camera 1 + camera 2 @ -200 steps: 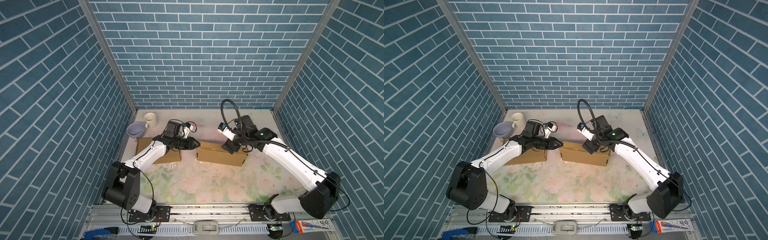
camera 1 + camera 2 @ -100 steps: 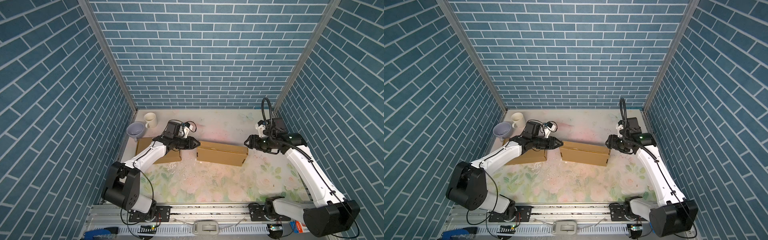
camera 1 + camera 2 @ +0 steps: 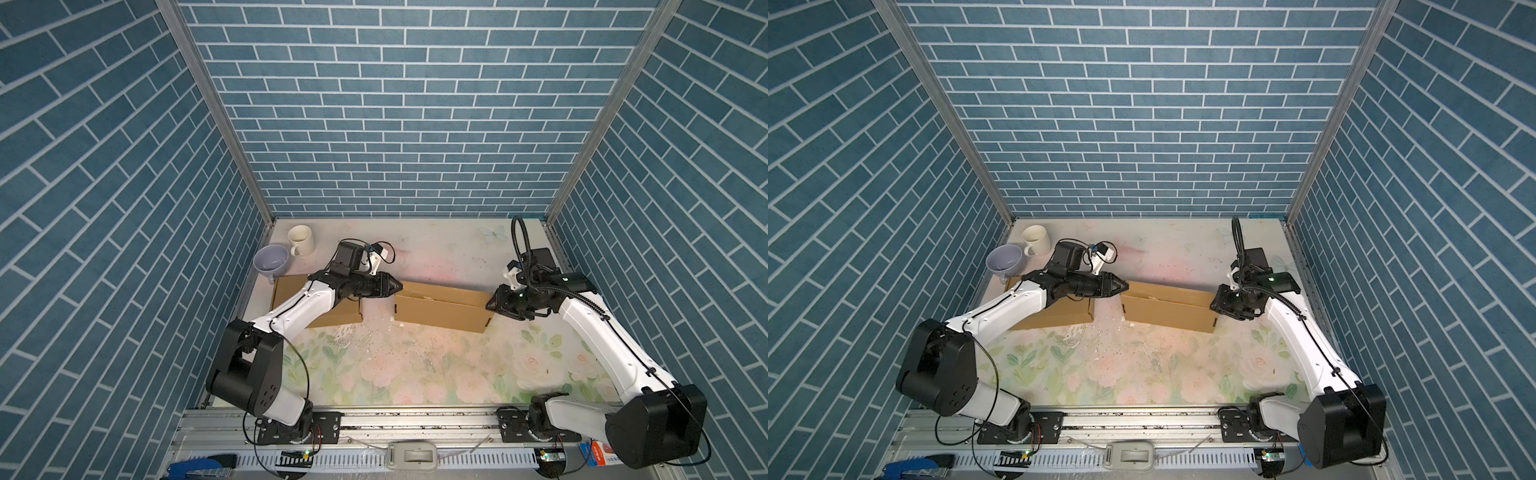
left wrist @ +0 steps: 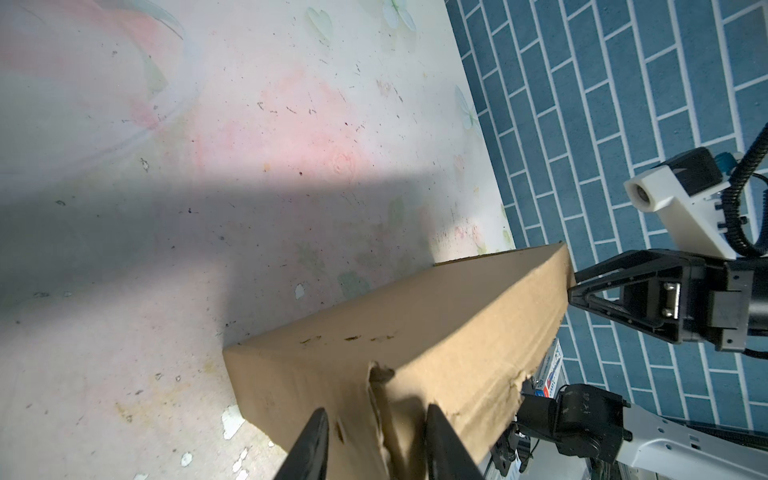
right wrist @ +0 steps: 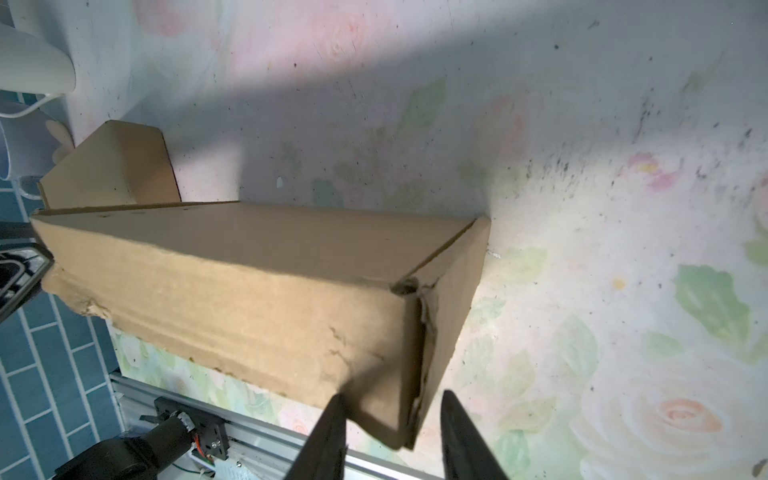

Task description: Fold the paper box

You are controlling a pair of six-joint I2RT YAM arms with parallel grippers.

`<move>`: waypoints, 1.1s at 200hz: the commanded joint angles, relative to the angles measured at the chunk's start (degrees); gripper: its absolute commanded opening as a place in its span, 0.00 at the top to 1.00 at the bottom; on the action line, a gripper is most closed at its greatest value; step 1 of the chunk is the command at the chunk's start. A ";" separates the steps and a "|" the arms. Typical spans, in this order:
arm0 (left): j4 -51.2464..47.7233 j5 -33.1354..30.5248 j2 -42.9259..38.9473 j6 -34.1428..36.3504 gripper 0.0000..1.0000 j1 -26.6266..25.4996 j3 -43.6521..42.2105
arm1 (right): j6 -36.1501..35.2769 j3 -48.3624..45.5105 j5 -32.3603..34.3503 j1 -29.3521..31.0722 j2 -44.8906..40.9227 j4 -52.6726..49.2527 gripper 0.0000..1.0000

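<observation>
The paper box is brown cardboard. Its long folded-up section [image 3: 442,305] [image 3: 1167,309] lies across the mat's middle, and a flatter section [image 3: 291,291] lies under my left arm. My left gripper [image 3: 400,286] [image 4: 376,411] is shut on the long section's left end, a torn edge between its fingers. My right gripper [image 3: 491,305] [image 5: 392,395] straddles the right end corner. It is open: one finger touches the cardboard, and a small gap shows at the other finger.
A white mug [image 3: 301,240] and a lilac bowl [image 3: 271,259] stand at the back left, close to the flatter cardboard section. Blue brick walls close in the back and both sides. A metal rail [image 3: 415,419] runs along the front.
My right arm swung from the middle of the long section out to its right end, and its jaws narrowed around the corner. The left arm and the box held still.
</observation>
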 commanded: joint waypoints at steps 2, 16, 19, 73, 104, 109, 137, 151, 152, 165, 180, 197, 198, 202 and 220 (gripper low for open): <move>-5.69 -4.28 2.98 1.17 0.61 -0.42 -1.40 | -0.77 -0.09 2.93 -0.26 -0.06 -2.16 0.63; -5.59 -4.24 2.92 1.10 0.61 -0.42 -1.31 | 0.00 1.83 0.32 -0.24 -1.34 -2.25 0.60; -5.59 -4.21 2.97 1.13 0.62 -0.46 -1.26 | 0.12 2.17 -0.39 -0.24 -1.49 -2.16 0.59; -5.42 -4.51 2.89 1.15 0.62 -0.51 -1.69 | -2.09 0.10 5.53 -0.22 1.00 -1.31 0.55; -5.15 -4.81 3.57 1.38 0.62 -0.51 -2.54 | -4.18 -1.27 12.04 -0.48 3.85 -1.58 0.68; -5.16 -4.70 3.74 1.17 0.62 -0.51 -2.46 | -4.01 -0.81 10.52 -0.47 3.63 -1.30 0.68; -4.98 -4.81 3.41 0.74 0.62 -0.77 -1.85 | -3.36 4.16 0.86 -0.49 1.27 -1.04 0.53; -5.32 -4.84 3.45 0.81 0.62 -0.78 -1.41 | -3.07 6.39 -1.37 -0.48 1.00 -2.24 0.46; -5.37 -4.87 3.43 0.81 0.62 -0.77 -1.36 | -3.05 6.48 -1.41 -0.50 0.98 -2.32 0.46; -5.42 -4.80 3.59 0.85 0.62 -0.86 -1.15 | -2.68 6.97 -1.93 -0.65 0.70 -2.33 0.43; -5.33 -4.81 3.87 0.74 0.62 -1.01 -1.00 | -2.15 5.75 -3.11 -1.02 1.29 -0.90 0.42; -4.72 -4.53 4.34 0.34 0.62 -1.30 -0.87 | -2.40 4.19 -2.70 -1.18 3.73 0.29 0.44; -4.67 -4.49 4.36 0.36 0.62 -1.30 -0.87 | -2.40 4.11 -2.69 -1.19 3.83 0.39 0.44; -4.43 -4.38 4.48 0.13 0.62 -1.38 -0.79 | -2.34 3.71 -2.69 -1.28 4.24 0.85 0.45; -2.24 -3.55 5.13 -1.53 0.62 -1.63 -0.63 | -0.53 2.37 -5.73 -1.32 4.93 4.51 0.48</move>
